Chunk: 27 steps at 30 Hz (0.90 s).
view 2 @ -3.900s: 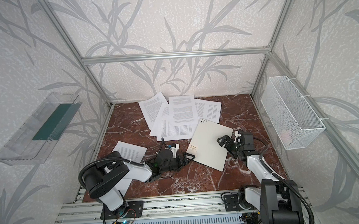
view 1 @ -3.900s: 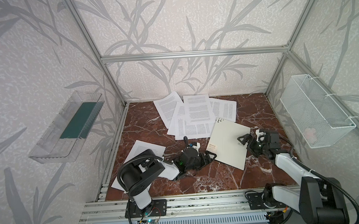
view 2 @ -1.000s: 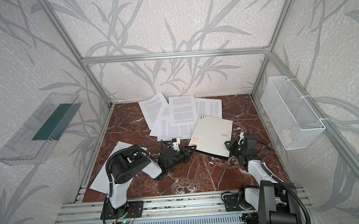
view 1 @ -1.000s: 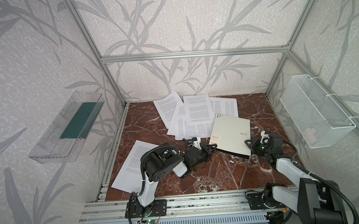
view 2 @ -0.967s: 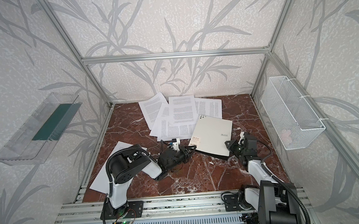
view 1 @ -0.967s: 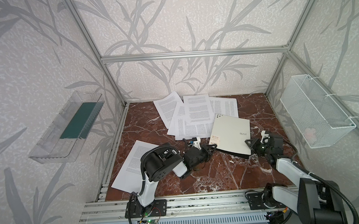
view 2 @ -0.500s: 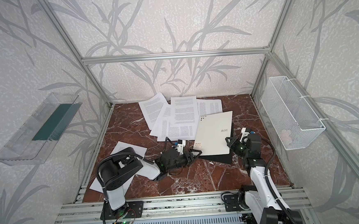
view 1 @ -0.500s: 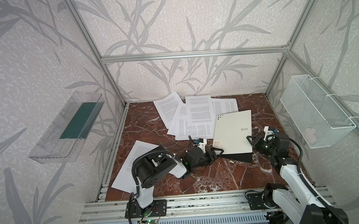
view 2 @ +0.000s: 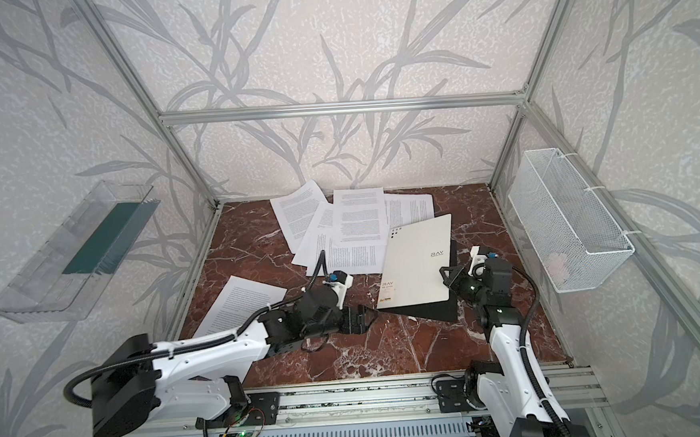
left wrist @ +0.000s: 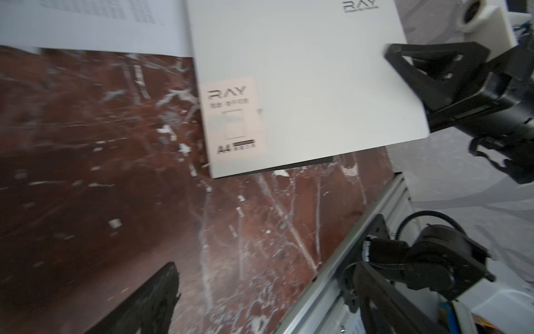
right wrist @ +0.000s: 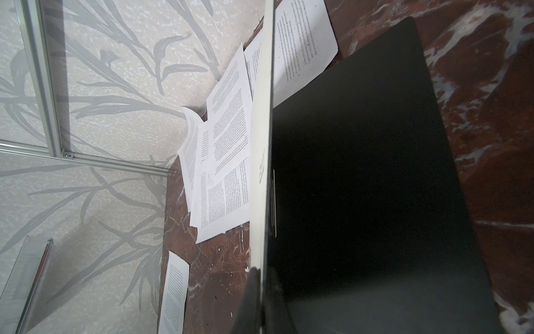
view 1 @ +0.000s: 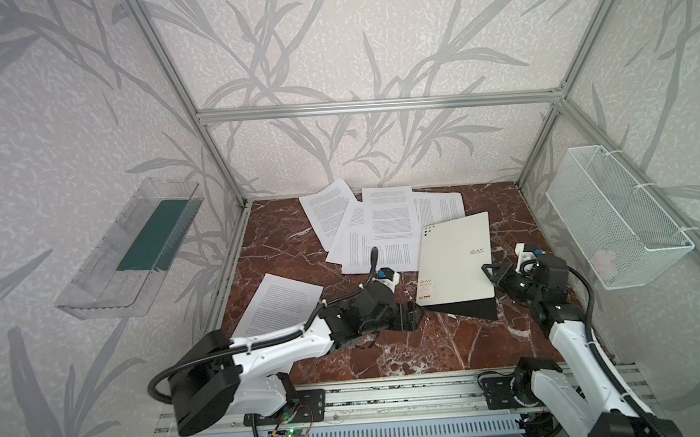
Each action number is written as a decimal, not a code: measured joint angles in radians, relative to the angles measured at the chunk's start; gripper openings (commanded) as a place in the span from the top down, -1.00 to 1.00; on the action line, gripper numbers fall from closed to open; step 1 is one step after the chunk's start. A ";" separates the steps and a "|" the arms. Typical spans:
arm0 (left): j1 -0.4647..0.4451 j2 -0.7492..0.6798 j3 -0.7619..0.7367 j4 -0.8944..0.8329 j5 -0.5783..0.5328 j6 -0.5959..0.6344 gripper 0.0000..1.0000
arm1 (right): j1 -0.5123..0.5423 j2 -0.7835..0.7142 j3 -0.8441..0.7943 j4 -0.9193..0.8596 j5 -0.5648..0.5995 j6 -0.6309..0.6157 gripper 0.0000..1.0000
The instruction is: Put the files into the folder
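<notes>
Two roles: right jaws clamp the folder (view 1: 455, 259) cover raised, baring it for files (view 1: 388, 217); left jaws seemingly spread, empty.

Robot test cell: aluminium-profile frame (view 1: 375, 106), leaf-patterned wall panels (view 1: 370, 39), marble-look worktop (view 1: 431, 347), two arms (view 1: 273, 349) bolted to a rail (view 1: 392, 400) at 6 o'clock.
</notes>
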 measured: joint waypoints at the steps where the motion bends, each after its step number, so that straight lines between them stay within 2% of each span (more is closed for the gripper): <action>1: 0.014 -0.055 -0.019 -0.050 -0.037 0.001 -0.99 | 0.000 0.000 0.000 -0.002 -0.002 0.000 1.00; 3: 0.072 -0.174 -0.062 -0.156 -0.111 0.000 -0.99 | 0.000 -0.003 0.002 -0.007 -0.008 0.000 1.00; 5: 0.177 -0.291 -0.105 -0.238 -0.146 0.000 -0.99 | 0.000 -0.003 0.006 -0.017 -0.016 -0.002 1.00; 6: 0.261 -0.354 -0.130 -0.284 -0.153 -0.002 -0.99 | 0.000 -0.003 0.012 -0.025 -0.020 -0.003 1.00; 9: 0.444 -0.454 -0.167 -0.377 -0.184 -0.003 -0.99 | 0.001 -0.006 0.026 -0.037 -0.029 -0.007 1.00; 12: 0.613 -0.493 -0.188 -0.430 -0.185 0.000 -0.99 | 0.005 -0.010 0.032 -0.045 -0.043 -0.009 1.00; 16: 0.808 -0.451 -0.200 -0.427 -0.134 0.008 -0.99 | 0.018 -0.010 0.034 -0.050 -0.051 -0.019 1.00; 20: 0.935 -0.320 -0.200 -0.361 -0.066 0.011 -0.99 | 0.026 -0.010 0.036 -0.058 -0.060 -0.026 1.00; 23: 0.975 -0.199 -0.200 -0.299 -0.027 0.011 -0.99 | 0.036 -0.010 0.045 -0.073 -0.065 -0.029 1.00; 27: 0.986 -0.076 -0.199 -0.217 -0.002 0.010 -0.99 | 0.045 -0.010 0.054 -0.077 -0.073 -0.033 1.00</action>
